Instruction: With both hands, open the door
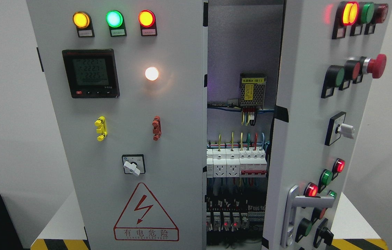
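A grey electrical cabinet (182, 41) fills the head view. Its right door (307, 114), carrying a silver lever handle (301, 203), stands swung partly open, exposing circuit breakers (237, 163) and wiring; the left door (126, 139) is closed. Neither robot hand appears, so finger state cannot be told.

Two doors before me, one shut, one swung open.

On the left door (119, 139) I count three top lamps (113, 19), one white lamp (152, 73), one meter (90, 73), two clips, yellow (100, 128) and red (156, 128), one rotary switch (133, 165) and one warning triangle (146, 213). The right door (307, 114) carries one handle (295, 208) and one red mushroom button (376, 65). Inside I see one power supply (252, 89) and two white sockets (226, 170).
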